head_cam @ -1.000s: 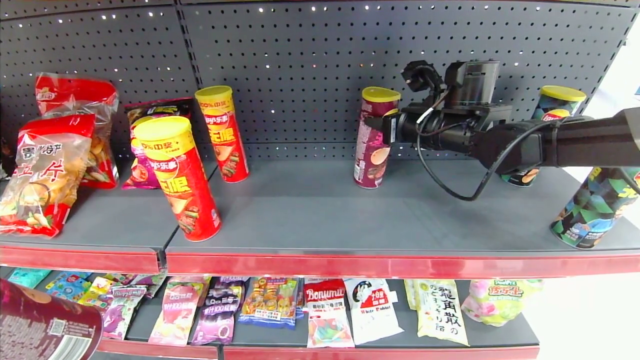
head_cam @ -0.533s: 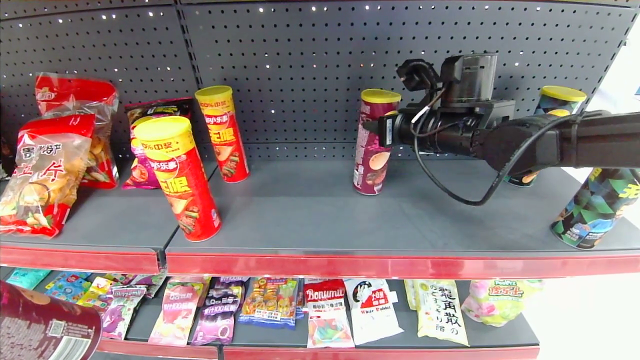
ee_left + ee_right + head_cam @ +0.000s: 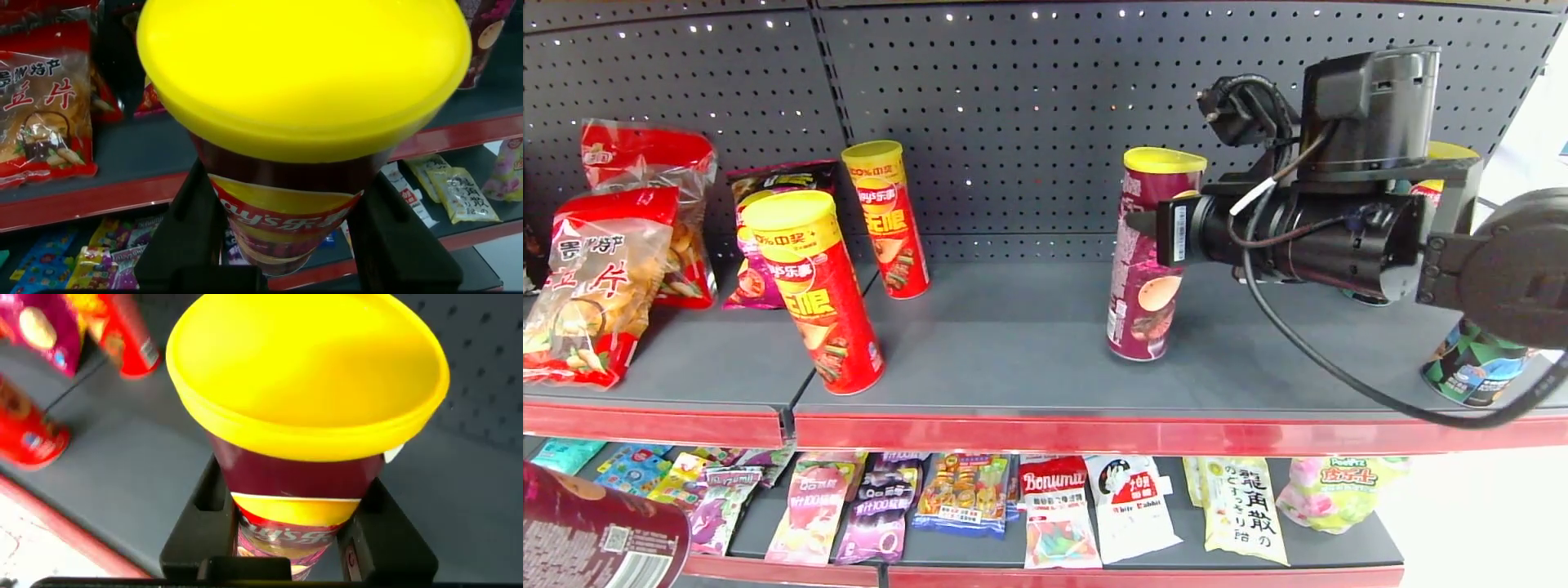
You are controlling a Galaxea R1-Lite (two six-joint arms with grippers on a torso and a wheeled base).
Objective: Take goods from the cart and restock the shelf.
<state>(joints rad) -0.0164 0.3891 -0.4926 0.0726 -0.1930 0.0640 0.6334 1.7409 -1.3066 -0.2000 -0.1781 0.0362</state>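
Observation:
A maroon chip can (image 3: 1145, 269) with a yellow lid stands upright over the middle of the upper shelf (image 3: 1013, 359). My right gripper (image 3: 1170, 230) is shut on its upper half from the right. In the right wrist view that can (image 3: 306, 371) sits between the black fingers (image 3: 204, 527). I cannot tell whether its base touches the board. A second maroon can (image 3: 302, 73) is held in my left gripper (image 3: 286, 245), which is shut on it; this second maroon can (image 3: 596, 535) lies low at the left, in front of the lower shelf.
Two red cans (image 3: 813, 290) (image 3: 886, 216) and snack bags (image 3: 592, 282) stand at the left of the upper shelf. Dark patterned cans (image 3: 1474, 363) stand at its right end. The pegboard (image 3: 1013, 106) closes the back. Several snack packets (image 3: 1054, 506) lie on the lower shelf.
My right arm has drawn back from the pegboard toward the shelf's front, bringing the maroon can forward and slightly right. The left arm has kept still.

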